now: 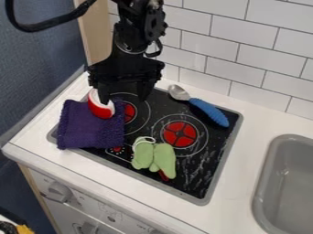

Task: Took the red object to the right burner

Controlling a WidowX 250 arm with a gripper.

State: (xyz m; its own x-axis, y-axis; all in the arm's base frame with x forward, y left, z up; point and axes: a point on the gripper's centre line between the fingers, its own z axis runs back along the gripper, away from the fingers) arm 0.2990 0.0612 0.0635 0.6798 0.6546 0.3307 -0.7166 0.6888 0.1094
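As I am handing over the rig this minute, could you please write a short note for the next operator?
Pincer: open, over the back left of the stove, one finger right at the red-and-white object; I can't tell whether they touch.
Job's things: the red-and-white object is at the purple cloth, by the left burner. The target is the right burner.
Done: the pincer is at the object, no grip yet.
Left: grasp it, carry it to the right burner, release.
Nearby: green cloth item in front of the target, blue-handled spoon behind.
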